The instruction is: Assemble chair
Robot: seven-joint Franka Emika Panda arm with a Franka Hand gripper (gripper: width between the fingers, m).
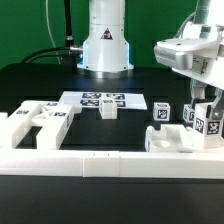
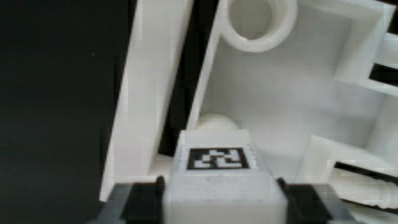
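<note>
white tagged post (image 2: 221,150) sits clamped between the narrow-set fingers (image 2: 135,203), upright over the slotted panel (image 2: 164,90), at the exterior view's right end of the table (image 1: 30,88).

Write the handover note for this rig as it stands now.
Gripper: shut on the held post, at the right panel on the exterior view's right.
Spare post stands beside that panel.
Small post sits by the marker board.
Left panel lies apart.
Done: no finished joint visible.
Left: seat the held post, then join the rest.
</note>
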